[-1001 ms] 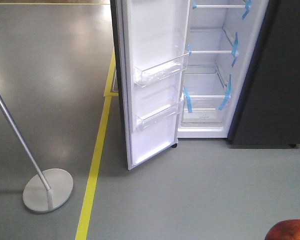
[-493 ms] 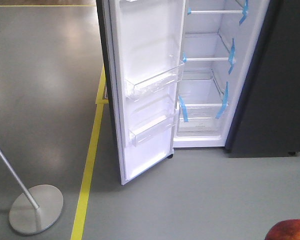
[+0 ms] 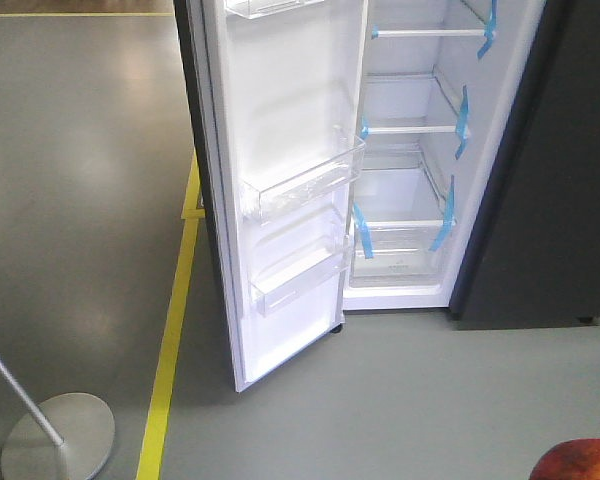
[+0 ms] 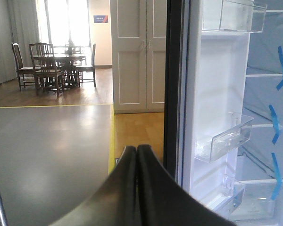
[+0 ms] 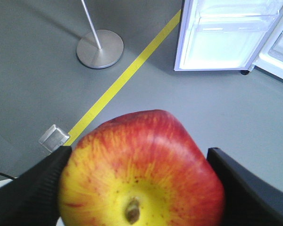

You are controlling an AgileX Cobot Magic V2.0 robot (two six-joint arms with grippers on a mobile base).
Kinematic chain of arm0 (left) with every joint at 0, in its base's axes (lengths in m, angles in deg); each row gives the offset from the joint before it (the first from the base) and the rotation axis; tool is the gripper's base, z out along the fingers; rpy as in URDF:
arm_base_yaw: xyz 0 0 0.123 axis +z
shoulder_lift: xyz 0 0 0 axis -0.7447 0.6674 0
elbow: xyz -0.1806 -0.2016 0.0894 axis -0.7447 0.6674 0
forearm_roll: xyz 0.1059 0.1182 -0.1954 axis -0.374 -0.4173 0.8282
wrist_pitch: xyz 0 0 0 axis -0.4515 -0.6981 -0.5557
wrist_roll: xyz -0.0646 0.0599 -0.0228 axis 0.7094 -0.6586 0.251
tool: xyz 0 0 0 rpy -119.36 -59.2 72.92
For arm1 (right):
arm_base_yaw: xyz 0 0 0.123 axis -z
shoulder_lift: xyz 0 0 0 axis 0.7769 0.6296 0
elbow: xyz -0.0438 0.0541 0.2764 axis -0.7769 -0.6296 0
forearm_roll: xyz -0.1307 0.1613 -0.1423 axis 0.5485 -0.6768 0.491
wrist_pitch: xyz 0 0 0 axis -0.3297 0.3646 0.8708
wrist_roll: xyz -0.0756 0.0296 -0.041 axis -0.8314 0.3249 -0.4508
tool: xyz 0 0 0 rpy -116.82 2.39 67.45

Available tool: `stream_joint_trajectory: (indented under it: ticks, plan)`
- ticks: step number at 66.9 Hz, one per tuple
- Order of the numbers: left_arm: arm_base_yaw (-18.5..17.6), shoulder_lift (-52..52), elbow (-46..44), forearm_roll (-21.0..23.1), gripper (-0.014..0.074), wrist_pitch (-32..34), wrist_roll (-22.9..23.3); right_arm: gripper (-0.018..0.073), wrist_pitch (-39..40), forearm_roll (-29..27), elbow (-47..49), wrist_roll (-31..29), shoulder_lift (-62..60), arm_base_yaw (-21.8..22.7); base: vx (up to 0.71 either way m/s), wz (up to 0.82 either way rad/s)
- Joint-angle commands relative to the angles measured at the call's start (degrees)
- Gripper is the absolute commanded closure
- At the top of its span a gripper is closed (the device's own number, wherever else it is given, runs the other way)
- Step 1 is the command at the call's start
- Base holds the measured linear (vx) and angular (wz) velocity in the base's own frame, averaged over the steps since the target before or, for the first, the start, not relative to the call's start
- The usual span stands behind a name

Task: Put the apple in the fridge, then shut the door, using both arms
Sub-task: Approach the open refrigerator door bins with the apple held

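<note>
Carrying the apple (image 5: 146,155) pinched in our right pincer (image 5: 137,162), we are well short of the fridge (image 3: 405,95). We should approach squarely and lift the fruit over a shelf (image 3: 405,128) lip before letting go. Our left pincer (image 4: 137,155), pressed together and empty, sits near the fridge's open door (image 3: 280,130), seemingly placed to push it later.

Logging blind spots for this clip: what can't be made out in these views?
Front view: apple cut off by the bottom corner; fridge top beyond the upper edge.
Left wrist view: left gripper covers the door's lower part.
Right wrist view: apple hides the right gripper's contact.
</note>
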Motion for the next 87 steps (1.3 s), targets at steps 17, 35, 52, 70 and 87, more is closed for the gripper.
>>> stream_joint_trajectory:
  ticks: [17,35,52,70,87]
  plan:
    - [0.0,-0.9,-1.0,0.6,0.0603,3.7,0.1,0.0348,3.6,-0.6,1.6,-0.4,0.4,0.1,0.12,-0.02]
    - [0.0,-0.9,-1.0,0.6,0.0603,3.7,0.1,0.0347,3.6,-0.6,1.6,-0.4,0.4,0.1,0.13,0.01]
    - [0.0,-0.9,-1.0,0.6,0.0603,3.7,0.1,0.0347,3.6,-0.6,1.6,-0.4,0.4,0.1,0.13,0.04]
    - [0.0,-0.9,-1.0,0.6,0.0603,3.7,0.1,0.0347,3.6,-0.6,1.6,-0.4,0.4,0.1,0.13,0.02]
    - [0.0,-0.9,-1.0,0.6,0.0603,3.7,0.1,0.0347,3.6,-0.6,1.6,-0.4,0.4,0.1,0.13,0.01]
